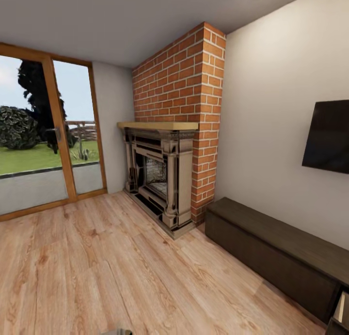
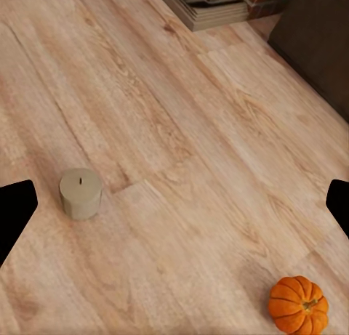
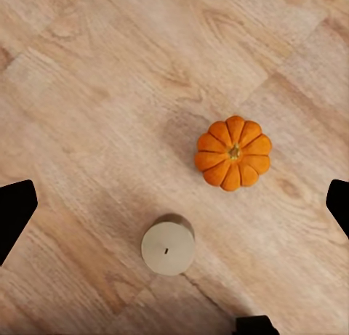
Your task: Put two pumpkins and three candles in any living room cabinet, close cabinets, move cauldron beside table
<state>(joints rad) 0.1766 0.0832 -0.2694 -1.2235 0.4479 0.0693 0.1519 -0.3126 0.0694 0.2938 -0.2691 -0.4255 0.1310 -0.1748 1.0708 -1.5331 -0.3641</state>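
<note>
A: Head view first. What's there?

B: Red brick chimney [image 1: 182,97] centre frame, with a beige stone fireplace [image 1: 160,177] at its foot. Long low dark-brown wood cabinet [image 1: 276,255] at lower right along the white wall. One drawer at the far lower-right corner looks pulled out, with a pale interior, but it's cut off by the frame edge. Black flat screen [image 1: 328,136] on the wall above it, right edge. Wood-framed glass door [image 1: 46,136] at left, grass and bushes outside. Light plank floor [image 1: 106,272] across the bottom.

A: Left wrist?

B: Left gripper [image 2: 174,204]: black fingertips at the far left and far right edges, spread wide, nothing between them but floor. Short beige-grey pillar candle [image 2: 80,193] upright on the planks at mid-left, near the left fingertip but apart from it. Small orange ribbed pumpkin [image 2: 298,304] in the lower right corner, well apart from the candle. Fireplace base at top centre, dark cabinet end at upper right.

A: Right wrist?

B: Right gripper [image 3: 174,204]: same story, tips at both side edges, wide apart, holding nothing. Orange pumpkin [image 3: 233,152] right of centre, stem up. Pillar candle [image 3: 168,248] below centre, upright, near the pumpkin, not touching. Both sit on the floor. Small dark shape at the bottom edge; can't tell what.

A: Same pumpkin and candle in both wrist views?

B: Can't tell.
</note>
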